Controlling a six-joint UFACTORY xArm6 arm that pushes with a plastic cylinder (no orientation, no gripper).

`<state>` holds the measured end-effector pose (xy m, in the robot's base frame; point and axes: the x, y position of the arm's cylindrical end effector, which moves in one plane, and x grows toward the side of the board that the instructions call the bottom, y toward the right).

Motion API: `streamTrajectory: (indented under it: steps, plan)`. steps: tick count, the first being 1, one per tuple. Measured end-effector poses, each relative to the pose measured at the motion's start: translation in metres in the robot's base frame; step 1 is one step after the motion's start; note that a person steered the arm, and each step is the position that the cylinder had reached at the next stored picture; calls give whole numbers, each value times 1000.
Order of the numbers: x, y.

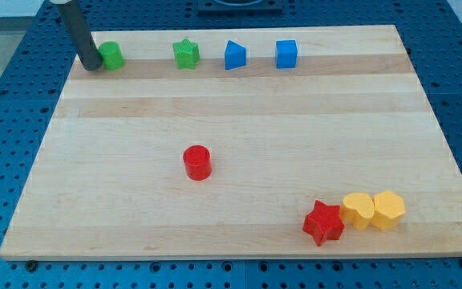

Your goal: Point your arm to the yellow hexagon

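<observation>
The yellow hexagon (389,209) sits near the view's bottom right, touching a second yellow block (358,210) on its left. A red star (323,222) lies just left of that pair. My tip (91,65) is at the view's top left, right beside a green cylinder (111,55), far from the yellow hexagon.
Along the view's top stand a green star (186,54), a blue triangular block (234,55) and a blue cube (286,54). A red cylinder (197,162) stands near the middle. The wooden board (239,104) rests on a blue perforated table (2,88).
</observation>
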<state>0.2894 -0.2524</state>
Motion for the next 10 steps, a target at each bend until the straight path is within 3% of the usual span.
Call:
streamTrajectory:
  steps: [3,5,6,7,10]
  plan:
    - [7,27]
    - [148,0]
    - [201,19]
    - [215,77]
    - [239,127]
